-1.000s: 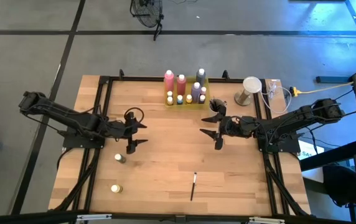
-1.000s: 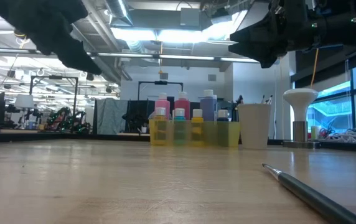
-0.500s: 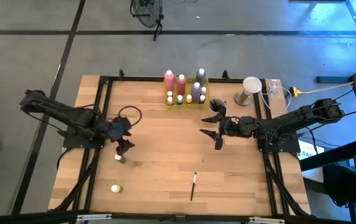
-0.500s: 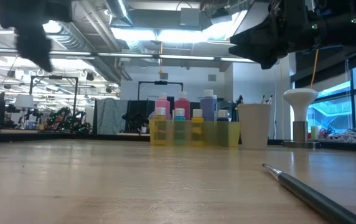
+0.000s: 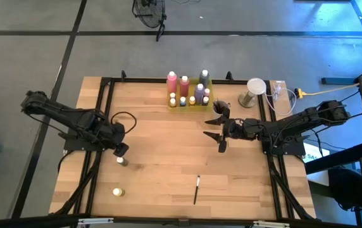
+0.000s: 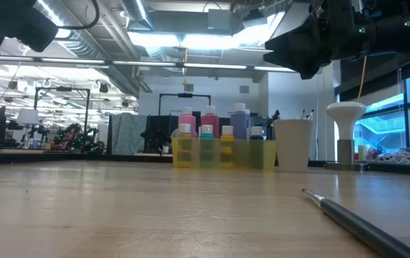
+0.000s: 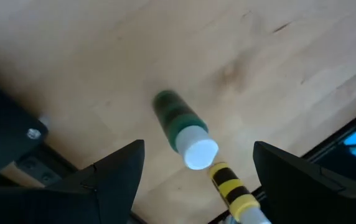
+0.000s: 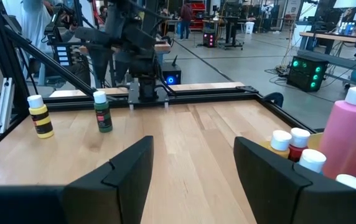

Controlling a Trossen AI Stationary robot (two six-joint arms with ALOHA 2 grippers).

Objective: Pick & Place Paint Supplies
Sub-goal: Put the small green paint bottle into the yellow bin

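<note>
Wooden table, left gripper spread above upright green bottle.

Grey floor with dark seams surrounds the table; a fan stands beyond it. Ceiling lights glow overhead, windows at right

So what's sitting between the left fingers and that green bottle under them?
Nothing. In the left wrist view the open left gripper hangs above the upright green bottle, white cap between the fingers. A yellow bottle stands just beyond.
</note>
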